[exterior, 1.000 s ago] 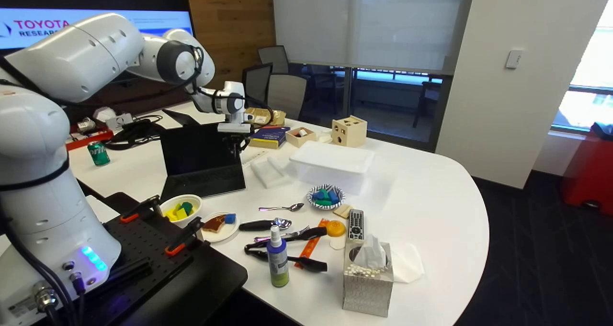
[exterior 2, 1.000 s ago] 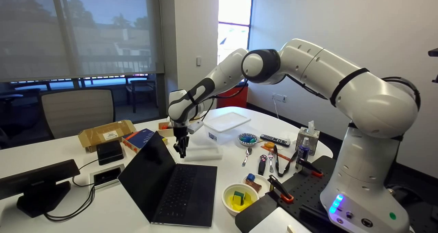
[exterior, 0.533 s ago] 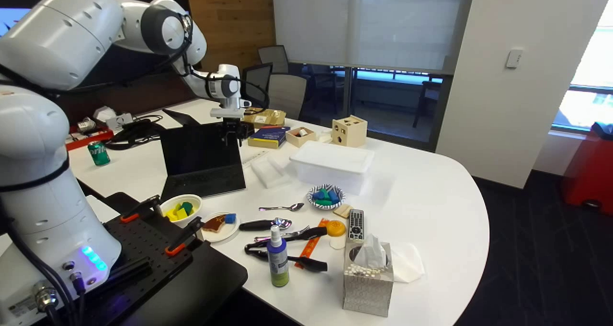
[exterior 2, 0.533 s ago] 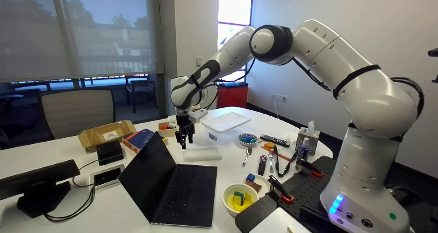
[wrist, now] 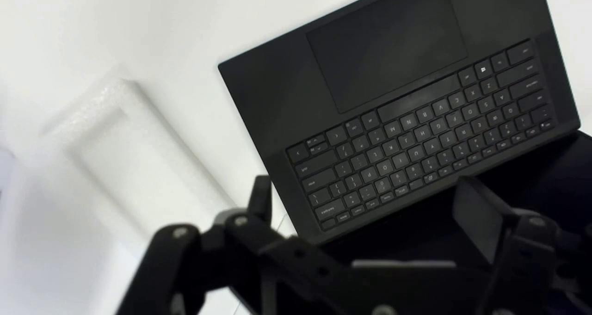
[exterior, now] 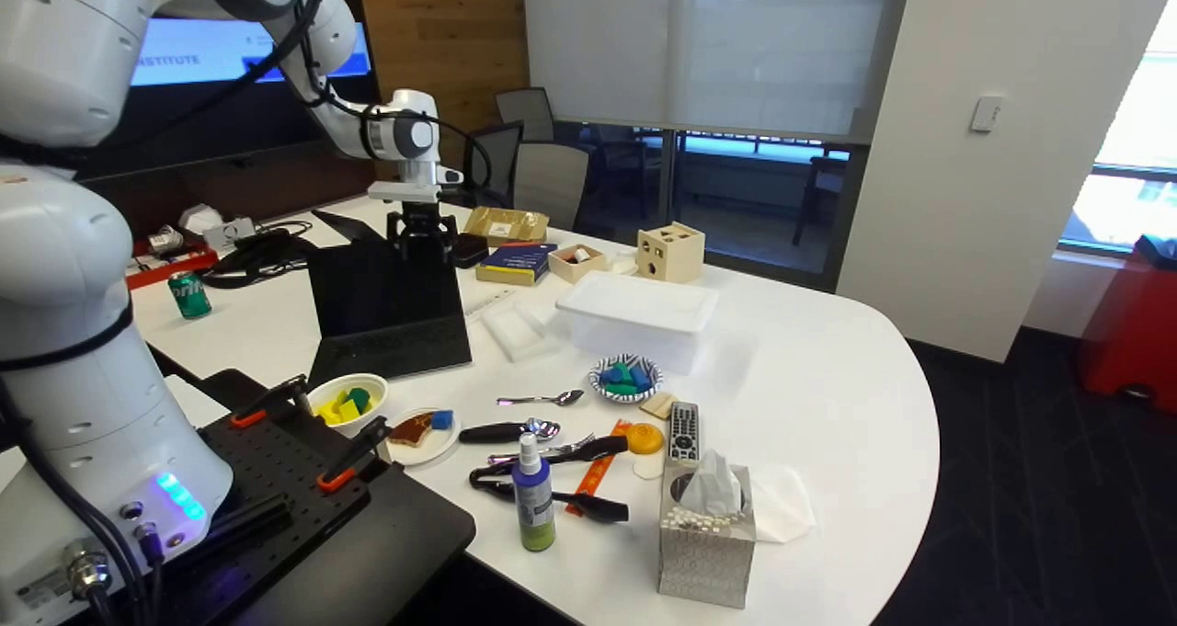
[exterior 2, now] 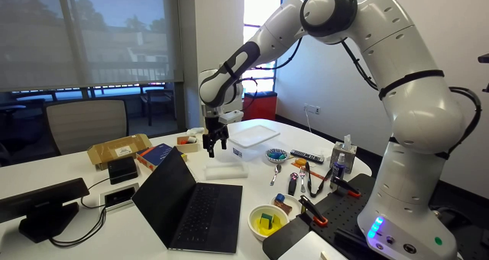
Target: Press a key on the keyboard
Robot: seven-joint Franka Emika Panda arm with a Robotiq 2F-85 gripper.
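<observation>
The claw (wrist: 366, 197) hangs spread and empty, clear of the keyboard (wrist: 421, 137) on the laptop (exterior 2: 181, 201). Lowered this wide, it could strike several keys (wrist: 391, 129) (or clip the raised screen (exterior 2: 166, 193)).

Black keyboard (wrist: 423, 134), flat in open laptop (exterior 2: 170, 202)

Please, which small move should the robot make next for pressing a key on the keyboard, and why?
Probably close the gripper before it goes down. It hangs clear of the keyboard, with its fingers wide apart, and the keys are small and close together, so open fingers might strike more than one.
</observation>
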